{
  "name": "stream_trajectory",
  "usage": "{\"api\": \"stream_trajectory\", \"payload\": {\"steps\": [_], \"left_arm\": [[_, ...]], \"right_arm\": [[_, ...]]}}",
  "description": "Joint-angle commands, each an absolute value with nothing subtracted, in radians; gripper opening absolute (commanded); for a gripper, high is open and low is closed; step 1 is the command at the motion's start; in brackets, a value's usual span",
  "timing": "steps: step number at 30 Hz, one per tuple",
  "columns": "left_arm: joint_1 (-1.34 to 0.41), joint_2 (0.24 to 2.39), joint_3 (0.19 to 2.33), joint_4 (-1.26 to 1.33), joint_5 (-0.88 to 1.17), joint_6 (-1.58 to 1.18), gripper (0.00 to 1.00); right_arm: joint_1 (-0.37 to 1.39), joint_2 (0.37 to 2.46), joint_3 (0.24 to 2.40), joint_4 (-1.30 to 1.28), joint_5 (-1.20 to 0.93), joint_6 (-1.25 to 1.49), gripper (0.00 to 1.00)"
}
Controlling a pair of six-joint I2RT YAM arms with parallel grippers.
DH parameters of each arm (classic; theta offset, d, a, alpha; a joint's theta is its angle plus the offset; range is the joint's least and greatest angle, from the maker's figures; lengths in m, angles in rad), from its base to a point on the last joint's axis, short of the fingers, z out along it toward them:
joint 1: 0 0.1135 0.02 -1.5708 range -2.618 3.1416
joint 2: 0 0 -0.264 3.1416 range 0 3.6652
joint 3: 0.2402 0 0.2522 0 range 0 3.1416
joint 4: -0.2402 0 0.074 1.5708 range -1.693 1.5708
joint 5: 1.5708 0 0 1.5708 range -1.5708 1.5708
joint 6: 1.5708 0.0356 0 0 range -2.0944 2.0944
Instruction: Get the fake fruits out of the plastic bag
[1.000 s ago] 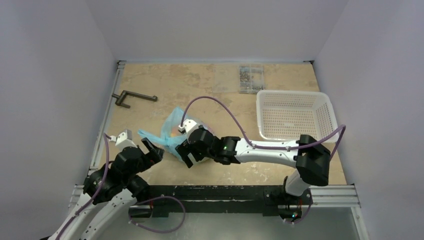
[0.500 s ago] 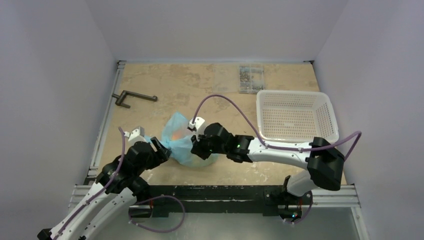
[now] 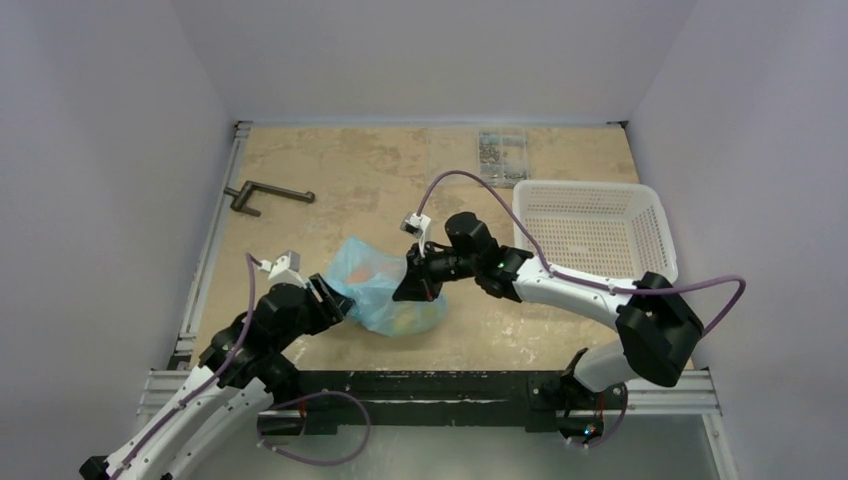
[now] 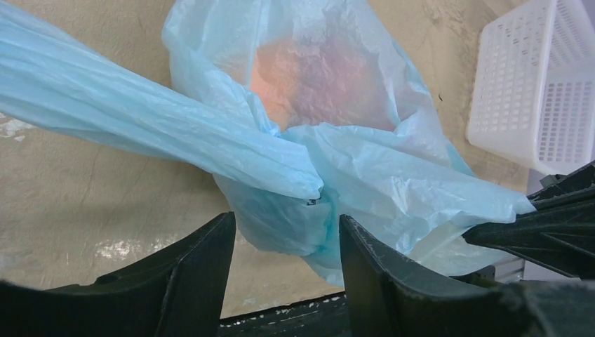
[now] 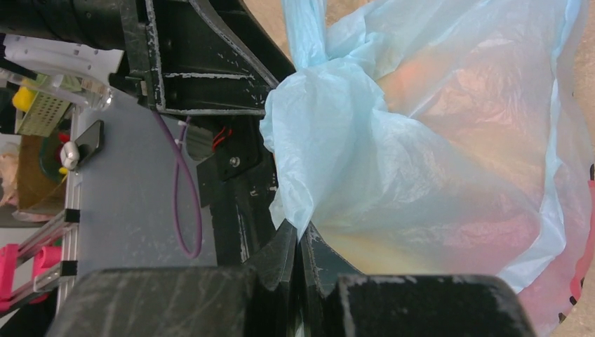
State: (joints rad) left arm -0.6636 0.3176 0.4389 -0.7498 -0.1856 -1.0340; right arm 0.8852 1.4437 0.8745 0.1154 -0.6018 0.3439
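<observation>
My right hand (image 5: pixel 298 235) is pressed together on a fold of the plastic bag (image 5: pixel 421 140), pinching the thin blue film at the bag's right edge. My left hand (image 4: pixel 286 221) is spread, with a bunched, knotted part of the bag sitting in the gap between the fingers (image 4: pixel 196 270). I cannot tell whether the plastic touches both of them.

From above, the bag (image 3: pixel 385 290) lies on the table (image 3: pixel 330 180) well to the left of the white basket (image 3: pixel 590 230). My right arm reaches from in front of the basket across to the bag, wrist tilted down. My left arm comes in low from the far side of the bag, away from the basket.

The fruits (image 4: pixel 316 77) are inside the bag and show only as orange, yellow and reddish blurs through the plastic. I cannot count them or make out their shapes.
</observation>
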Motion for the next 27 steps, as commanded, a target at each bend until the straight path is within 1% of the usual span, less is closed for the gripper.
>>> {"api": "stream_trajectory", "payload": {"steps": [1,4,7,8,9,12,15,17,24,25,27], "left_arm": [[-0.666,0.38,0.461,-0.688,-0.199,-0.994,0.53],[-0.666,0.417,0.47,-0.673,-0.173,-0.991,0.44],[-0.667,0.423,0.448,-0.638,-0.13,-1.002,0.42],[-0.667,0.421,0.44,-0.629,-0.123,-1.007,0.4],[-0.668,0.419,0.434,-0.62,-0.118,-1.009,0.37],[-0.668,0.422,0.428,-0.603,-0.108,-1.005,0.22],[-0.667,0.421,0.446,-0.598,-0.094,-1.001,0.09],[-0.667,0.421,0.461,-0.601,-0.083,-1.001,0.0],[-0.667,0.408,0.489,-0.593,-0.062,-1.054,0.0],[-0.667,0.412,0.495,-0.6,-0.066,-1.064,0.0],[-0.667,0.423,0.505,-0.608,-0.066,-1.079,0.0]], "right_arm": [[0.855,1.406,0.862,0.171,-0.696,0.361,0.0],[0.851,1.397,0.856,0.177,-0.691,0.366,0.0],[0.85,1.399,0.86,0.171,-0.683,0.367,0.0],[0.851,1.398,0.862,0.167,-0.675,0.368,0.0],[0.85,1.396,0.864,0.161,-0.667,0.368,0.0],[0.85,1.389,0.883,0.111,-0.616,0.354,0.0],[0.85,1.382,0.944,-0.027,-0.482,0.313,0.01],[0.856,1.379,0.989,-0.126,-0.363,0.293,0.14],[0.919,1.323,1.09,-0.313,-0.12,0.322,0.4],[0.946,1.319,1.121,-0.358,-0.059,0.331,0.45],[1.01,1.309,1.185,-0.436,0.079,0.352,0.61]]}}
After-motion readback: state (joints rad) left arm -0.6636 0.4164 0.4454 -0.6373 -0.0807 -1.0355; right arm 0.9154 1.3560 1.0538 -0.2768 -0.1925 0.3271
